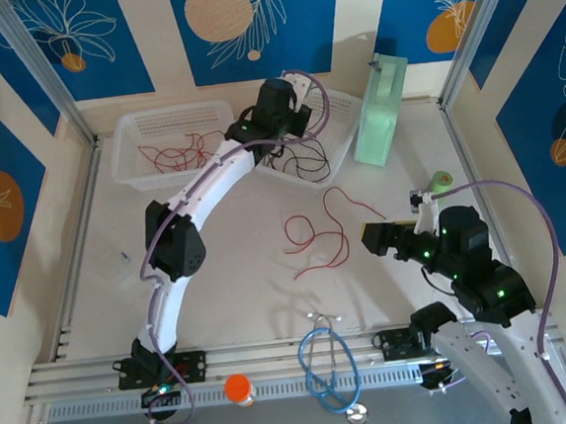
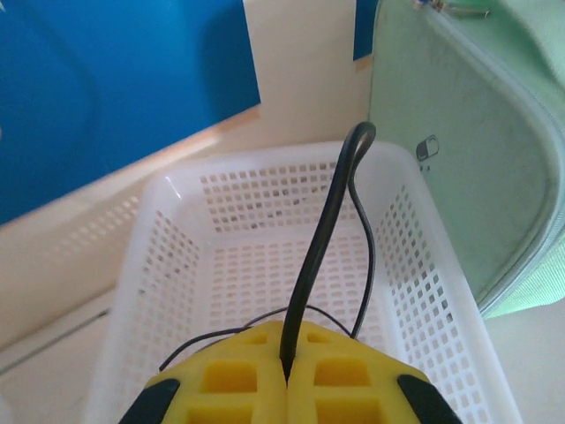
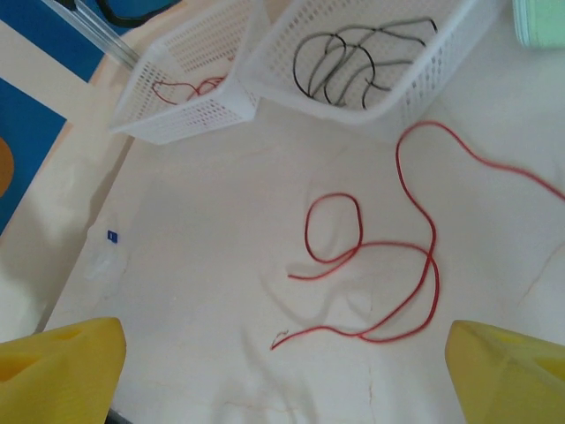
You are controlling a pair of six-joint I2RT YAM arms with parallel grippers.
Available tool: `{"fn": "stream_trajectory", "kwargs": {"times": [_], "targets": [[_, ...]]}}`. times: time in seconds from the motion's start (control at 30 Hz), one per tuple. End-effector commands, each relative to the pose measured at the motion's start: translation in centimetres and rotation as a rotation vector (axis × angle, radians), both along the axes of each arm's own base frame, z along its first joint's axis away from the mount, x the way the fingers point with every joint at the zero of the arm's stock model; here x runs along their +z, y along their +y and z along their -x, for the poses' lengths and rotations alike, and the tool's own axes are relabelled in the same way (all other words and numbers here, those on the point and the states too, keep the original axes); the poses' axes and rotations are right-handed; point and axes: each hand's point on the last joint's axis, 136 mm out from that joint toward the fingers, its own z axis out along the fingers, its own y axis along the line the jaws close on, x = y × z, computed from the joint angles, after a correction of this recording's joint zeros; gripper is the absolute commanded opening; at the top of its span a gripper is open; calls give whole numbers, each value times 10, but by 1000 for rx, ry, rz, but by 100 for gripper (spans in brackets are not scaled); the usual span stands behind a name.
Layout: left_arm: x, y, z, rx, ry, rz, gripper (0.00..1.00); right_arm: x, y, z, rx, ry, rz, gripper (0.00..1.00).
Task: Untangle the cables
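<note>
My left gripper (image 2: 285, 375) is pinched fully shut on a single black cable (image 2: 322, 256), which rises from between the yellow pads, arches over and drops back as a thinner strand into the white basket (image 2: 168, 291) below. My right gripper (image 3: 284, 367) stands wide open with nothing in it, hanging over the table (image 3: 203, 265) near a loose red cable (image 3: 415, 265). To do this step well, I judge that my left should let go only once the whole hanging length is inside the basket walls, so that no tail drapes over the rim. My right should then come down on a lone stretch of the red one, away from where its loops cross. My left wrist camera gives the pinch itself, which from above sits behind my wrist. My right wrist camera gives the red cable's crossings and its bare near end, plus more black cables (image 3: 344, 66) coiled on the basket floor. The overhead view alone lays out the sorting: red cables (image 1: 174, 154) in the far-left basket (image 1: 129, 156), the black ones' basket to its right, beside what looks like a green case (image 1: 382, 114), though I cannot tell exactly what it is.
</note>
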Motion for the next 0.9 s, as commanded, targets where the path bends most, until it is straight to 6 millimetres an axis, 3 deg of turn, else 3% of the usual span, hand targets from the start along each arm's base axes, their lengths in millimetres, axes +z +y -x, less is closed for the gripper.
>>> {"fn": "stream_trajectory", "kwargs": {"times": [0.0,0.13,0.2,0.27,0.33,0.37,0.57,0.63,0.87], "targets": [[-31,-11,-16,12,-4,116,0,-18,0,7,-25,92,-40,93],[-90,-11,-12,24,91,103,0,-35,0,8,-31,150,-43,93],[-106,-12,-6,15,142,96,0,-40,1,8,-35,167,-46,93],[-108,-14,3,-12,175,102,19,-46,1,7,-44,188,-47,92],[-96,-16,11,-45,175,124,47,-57,-5,3,-92,232,-29,91],[-87,-17,14,-58,166,133,56,-62,-8,1,-117,255,-17,91],[-18,-17,32,-137,129,141,94,-88,-10,-10,-178,374,16,86],[-1,-14,42,-157,119,145,100,-95,-9,-14,-186,406,20,84],[40,5,88,-192,109,163,100,-117,-7,-31,-201,505,75,81]]}}
